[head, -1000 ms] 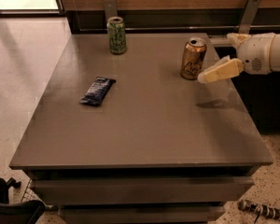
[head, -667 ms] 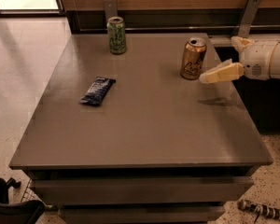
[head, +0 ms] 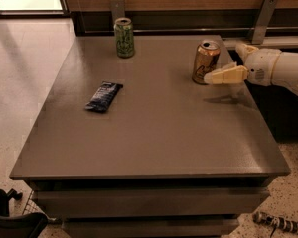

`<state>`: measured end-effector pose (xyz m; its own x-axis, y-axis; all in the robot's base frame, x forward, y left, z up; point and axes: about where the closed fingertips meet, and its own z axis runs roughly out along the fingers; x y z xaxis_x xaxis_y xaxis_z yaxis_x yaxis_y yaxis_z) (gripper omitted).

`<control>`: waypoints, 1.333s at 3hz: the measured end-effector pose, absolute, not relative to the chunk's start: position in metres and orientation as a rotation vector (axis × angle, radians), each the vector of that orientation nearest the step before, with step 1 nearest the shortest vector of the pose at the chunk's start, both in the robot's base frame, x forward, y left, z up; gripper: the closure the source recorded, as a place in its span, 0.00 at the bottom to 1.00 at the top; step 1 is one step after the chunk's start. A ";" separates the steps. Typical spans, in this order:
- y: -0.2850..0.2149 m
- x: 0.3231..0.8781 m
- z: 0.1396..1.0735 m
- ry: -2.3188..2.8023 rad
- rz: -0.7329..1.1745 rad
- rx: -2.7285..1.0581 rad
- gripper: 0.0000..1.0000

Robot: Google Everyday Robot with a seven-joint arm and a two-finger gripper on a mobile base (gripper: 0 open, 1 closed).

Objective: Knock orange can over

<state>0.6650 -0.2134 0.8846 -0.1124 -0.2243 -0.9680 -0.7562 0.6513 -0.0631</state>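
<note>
The orange can stands upright on the grey table, near its far right side. It is copper-orange with dark script and a silver top. My gripper reaches in from the right, just beside the can. Its cream fingers are spread apart and empty. The near finger points left, with its tip at the can's lower right side. The far finger is behind and to the right of the can.
A green-and-white can stands upright at the table's far edge, left of centre. A dark snack packet lies flat on the left part. Two metal brackets rise along the back wall. The table's right edge is just under my arm.
My gripper has shifted slightly left, bringing the near fingertip up to the orange can's side. The can still stands upright in the same spot.
</note>
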 end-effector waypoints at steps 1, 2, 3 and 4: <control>-0.202 0.677 0.883 1.631 0.593 -0.788 0.00; -0.192 0.684 0.880 1.599 0.617 -0.775 0.12; -0.189 0.685 0.880 1.596 0.621 -0.778 0.35; -0.184 0.686 0.880 1.595 0.627 -0.783 0.66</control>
